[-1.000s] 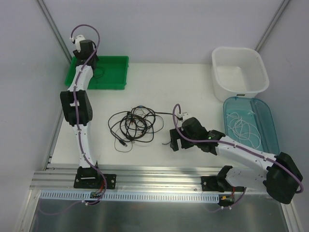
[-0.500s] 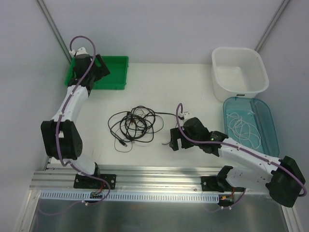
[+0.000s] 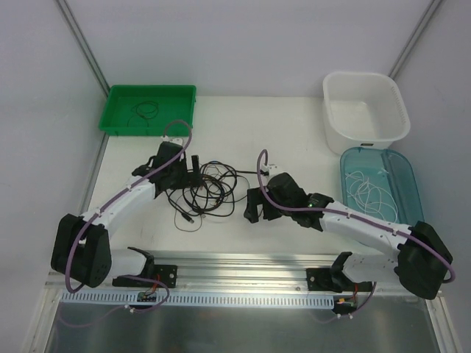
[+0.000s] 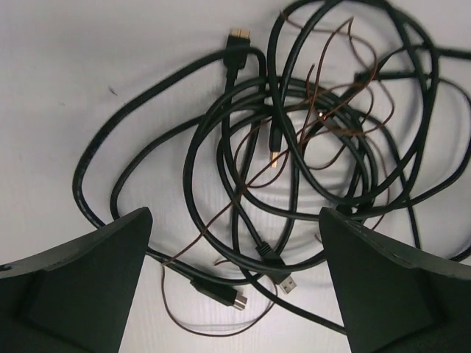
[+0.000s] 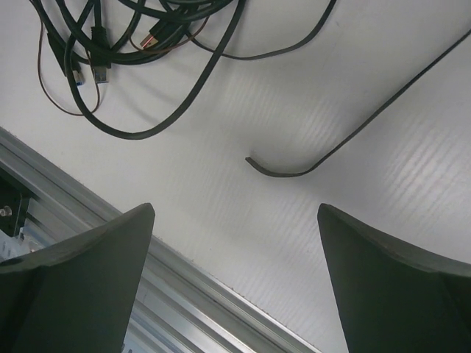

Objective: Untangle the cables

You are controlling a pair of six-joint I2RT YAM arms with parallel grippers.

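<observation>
The cables [image 3: 207, 190] lie as a tangle of black cords with a thin brown wire in the middle of the white table. My left gripper [image 3: 187, 175] hovers over the tangle's left side, open and empty. In the left wrist view the tangle [image 4: 294, 140] fills the frame, with USB plugs [image 4: 288, 282] between my left gripper's fingers [image 4: 81, 294]. My right gripper [image 3: 257, 212] is open and empty just right of the tangle. The right wrist view shows a loose black cable end [image 5: 280, 170] above my right gripper [image 5: 235, 287], and the tangle [image 5: 125, 37] at top left.
A green tray [image 3: 176, 110] at the back left holds a coiled black cable [image 3: 145, 110]. A white tub [image 3: 366, 110] stands at the back right. A blue tray [image 3: 405, 184] in front of it holds a thin white cable [image 3: 368, 193]. An aluminium rail [image 5: 110, 228] runs along the near table edge.
My left arm has swung from the green tray down to the tangle, leaving a black coil in the tray. My right gripper has shifted a little left toward the tangle.
</observation>
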